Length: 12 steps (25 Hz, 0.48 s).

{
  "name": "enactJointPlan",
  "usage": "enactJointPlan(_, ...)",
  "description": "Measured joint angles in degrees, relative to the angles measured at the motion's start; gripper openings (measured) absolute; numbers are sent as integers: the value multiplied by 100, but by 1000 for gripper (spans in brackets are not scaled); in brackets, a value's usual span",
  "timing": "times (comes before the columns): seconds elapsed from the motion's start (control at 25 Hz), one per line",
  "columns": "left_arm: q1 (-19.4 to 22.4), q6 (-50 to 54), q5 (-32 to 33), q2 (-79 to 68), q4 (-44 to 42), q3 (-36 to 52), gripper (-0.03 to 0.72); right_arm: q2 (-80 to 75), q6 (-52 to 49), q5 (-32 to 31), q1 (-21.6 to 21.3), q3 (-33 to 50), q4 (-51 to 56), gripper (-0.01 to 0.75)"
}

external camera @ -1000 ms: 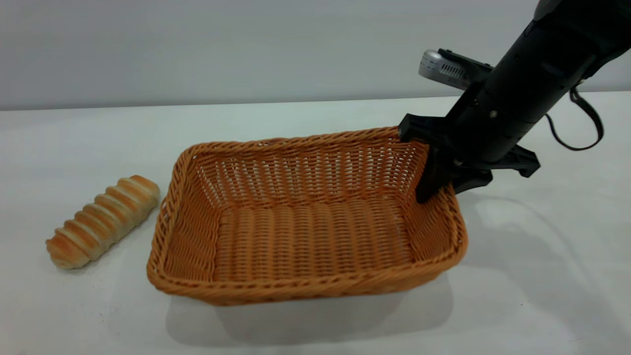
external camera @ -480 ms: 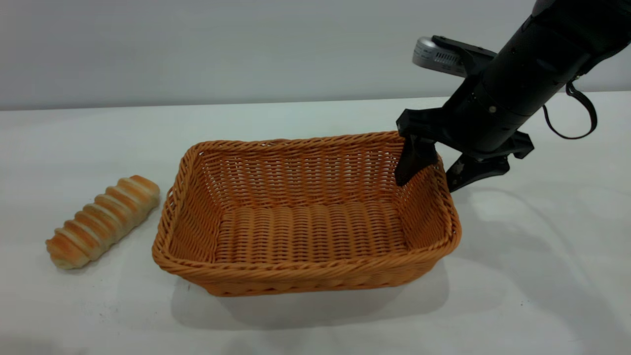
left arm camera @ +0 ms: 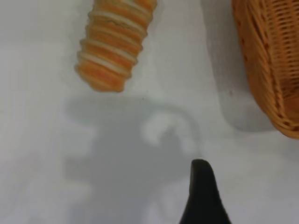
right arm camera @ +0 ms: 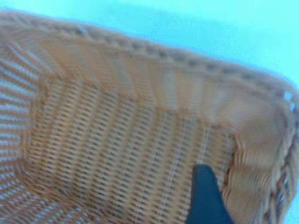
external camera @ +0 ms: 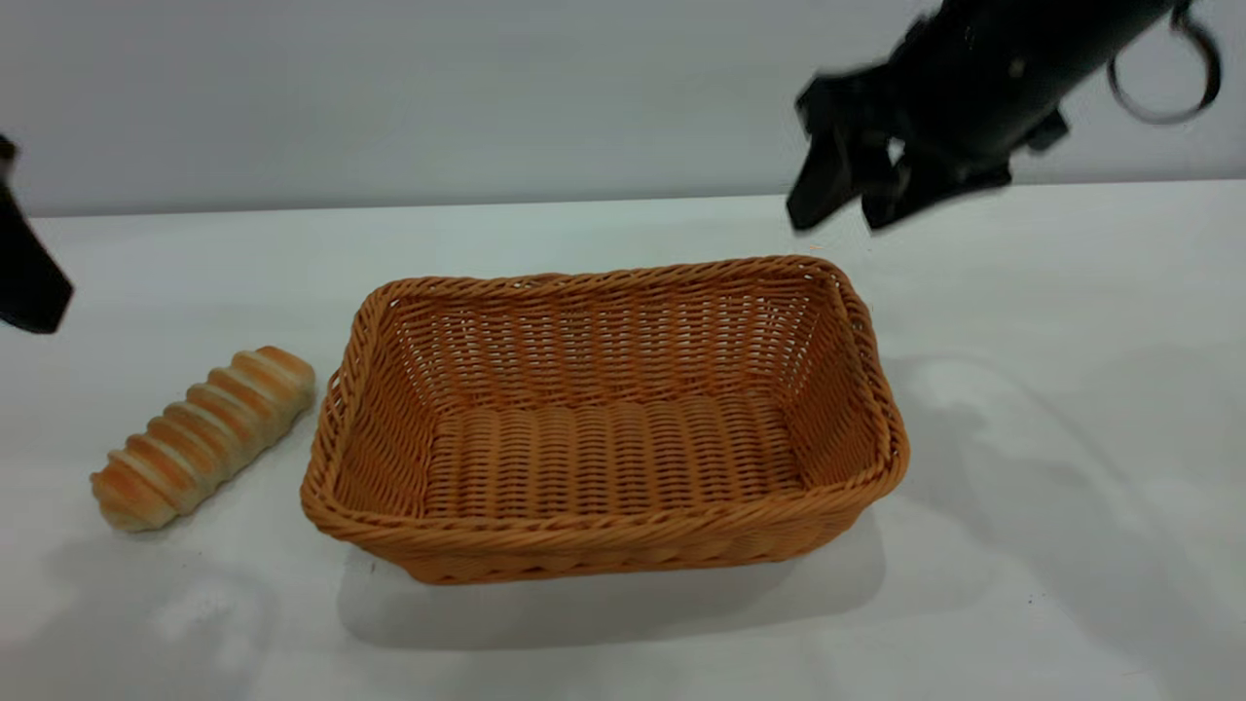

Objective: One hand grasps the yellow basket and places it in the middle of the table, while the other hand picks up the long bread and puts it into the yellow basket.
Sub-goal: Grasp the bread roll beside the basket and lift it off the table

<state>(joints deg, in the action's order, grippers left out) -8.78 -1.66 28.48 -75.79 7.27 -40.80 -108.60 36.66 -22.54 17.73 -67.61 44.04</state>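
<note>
The right arm's black pointed-finger gripper (external camera: 849, 209) hangs in the air above the far right corner of the rectangular orange-tan woven wicker basket (external camera: 604, 428), clear of its braided rim, fingers wide apart and holding nothing. The basket sits flat near the middle of the plain white table (external camera: 1051, 506). Just beside its left end, apart from it, lies the elongated golden-brown bread roll with pale spiral ridges (external camera: 202, 437). The left gripper (external camera: 29, 282) hovers at the left edge above the table; its fingers are wide apart.
</note>
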Motion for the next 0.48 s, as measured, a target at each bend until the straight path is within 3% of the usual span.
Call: enactJointPlan(0.48, 0, -25, -276, -1795, -794, -859, 553, 881, 161, -246, 0, 0, -12, 534)
